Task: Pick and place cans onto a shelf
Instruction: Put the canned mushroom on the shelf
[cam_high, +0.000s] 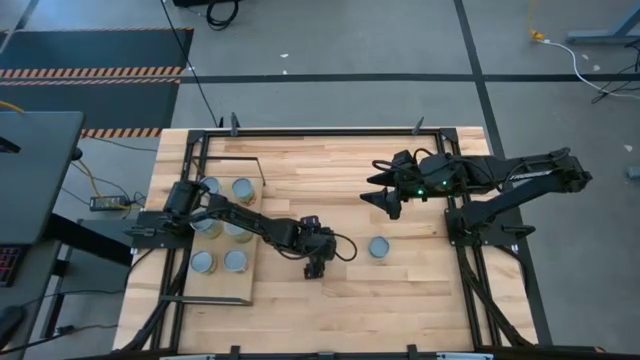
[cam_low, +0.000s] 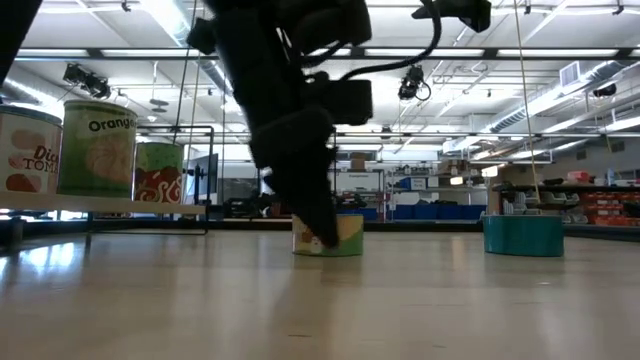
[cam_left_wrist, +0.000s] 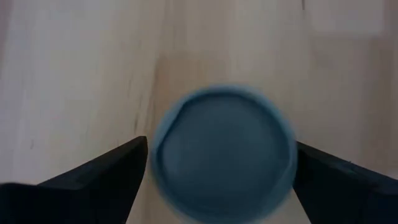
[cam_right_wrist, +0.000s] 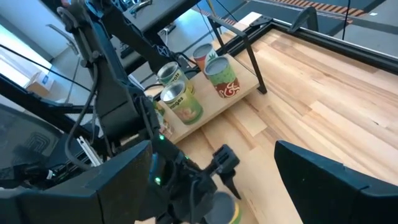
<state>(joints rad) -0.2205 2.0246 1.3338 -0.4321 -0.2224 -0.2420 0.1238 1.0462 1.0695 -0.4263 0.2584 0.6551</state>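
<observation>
Near the table's middle, a can is straddled by the spread left gripper, apparently untouched; closing and lifting toward the shelf is required.

Butcher-block tabletop sits on grey floor. Black-and-orange hazard striping runs at the far left. A yellow plug with white cable lies far right. Ceiling strip lights glow behind.

My left hand over a can, its blurred round blue top seen from above, my two dark fingers spread either side of the can, pale wooden worktop around the can
</observation>
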